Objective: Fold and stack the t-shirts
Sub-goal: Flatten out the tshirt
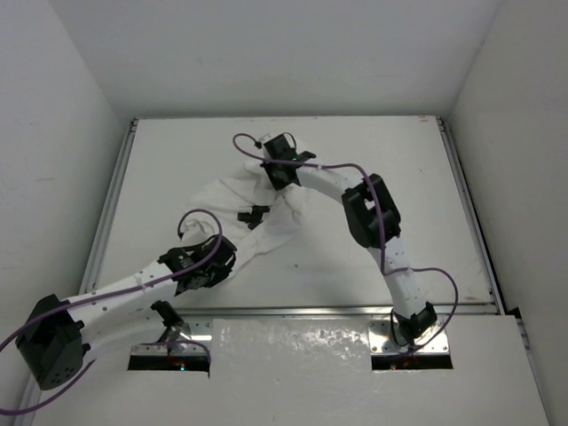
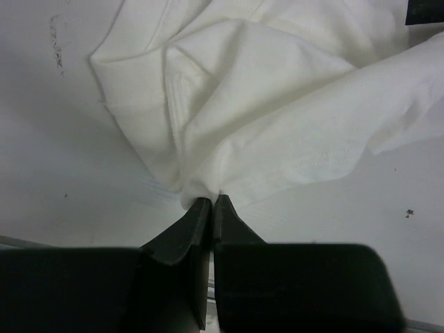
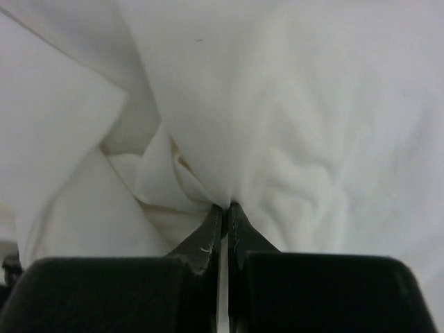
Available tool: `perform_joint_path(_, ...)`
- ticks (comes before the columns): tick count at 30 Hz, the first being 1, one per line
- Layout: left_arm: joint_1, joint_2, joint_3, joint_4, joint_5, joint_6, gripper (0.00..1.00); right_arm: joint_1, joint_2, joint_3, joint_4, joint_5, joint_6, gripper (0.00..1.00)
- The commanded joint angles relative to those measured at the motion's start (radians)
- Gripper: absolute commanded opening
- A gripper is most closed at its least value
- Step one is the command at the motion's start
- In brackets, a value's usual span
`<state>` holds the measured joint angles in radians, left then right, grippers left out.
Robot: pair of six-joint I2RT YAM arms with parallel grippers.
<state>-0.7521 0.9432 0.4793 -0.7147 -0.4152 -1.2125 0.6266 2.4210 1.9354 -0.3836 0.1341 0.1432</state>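
So the white table (image 1: 399, 177) takes up most of the top view, with metal rails along its left, right and near edges. The shirt (image 1: 232, 191) sits left of centre on it, all bunched up in a loose crumpled heap, nowhere near flat or folded. It's stretched a bit between the two arms, running from the near-left up toward the middle of the far half.

The left arm (image 1: 115, 288) comes in low from the near-left corner, and the right arm (image 1: 373, 213) arcs up from its base and bends back over toward the far end of the heap.

The left gripper (image 2: 211, 202) is pinched tight on the near-left end of the shirt. In its wrist view the two jaws are basically touching, with a fold of cloth coming out right at the tips. The right gripper (image 3: 225, 207) is the same deal: jaws clamped together on a bunch of fabric at the far end, and cloth fills its whole wrist view.

The black mark (image 1: 253, 216) shows on the shirt roughly midway between the two grippers.

Purple cables (image 1: 388, 232) loop along both arms. There are a few dark specks (image 2: 57, 41) on the table by the left gripper.
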Motion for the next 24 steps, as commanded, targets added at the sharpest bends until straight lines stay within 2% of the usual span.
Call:
perform_joint_path(1,0.011,0.046,0.065,0.072,-0.033,0.056,0.00,-0.137,-0.239,-0.165,0.061,0.042,0.136,0.00)
perform_joint_path(3,0.029,0.084,0.084,0.104,-0.031,0.089,0.00,-0.183,-0.337,-0.353,0.097,0.045,0.226,0.00)
perform_joint_path(5,0.048,0.109,0.100,0.132,-0.033,0.109,0.00,-0.241,-0.457,-0.447,0.121,0.019,0.290,0.00)
perform_joint_path(10,0.102,0.201,0.159,0.176,-0.045,0.174,0.00,-0.303,-0.589,-0.648,0.035,0.030,0.343,0.12)
perform_joint_path(11,0.106,0.207,0.176,0.176,-0.046,0.180,0.00,-0.304,-0.635,-0.680,0.028,0.036,0.346,0.21)
perform_joint_path(12,0.109,0.204,0.182,0.178,-0.048,0.192,0.00,-0.304,-0.664,-0.760,0.061,0.038,0.348,0.48)
perform_joint_path(14,0.109,0.187,0.183,0.187,-0.046,0.206,0.00,-0.306,-0.767,-0.847,0.121,0.018,0.345,0.51)
perform_joint_path(16,0.111,0.180,0.177,0.187,-0.047,0.212,0.00,-0.306,-0.819,-0.912,0.147,-0.007,0.335,0.70)
perform_joint_path(19,0.111,0.171,0.159,0.201,-0.019,0.226,0.00,-0.298,-0.899,-0.978,0.181,-0.125,0.322,0.63)
perform_joint_path(22,0.111,0.160,0.127,0.242,0.009,0.240,0.00,-0.248,-0.942,-1.024,0.173,-0.079,0.323,0.59)
perform_joint_path(24,0.111,0.157,0.110,0.256,0.029,0.243,0.00,-0.239,-0.903,-1.015,0.175,-0.068,0.317,0.58)
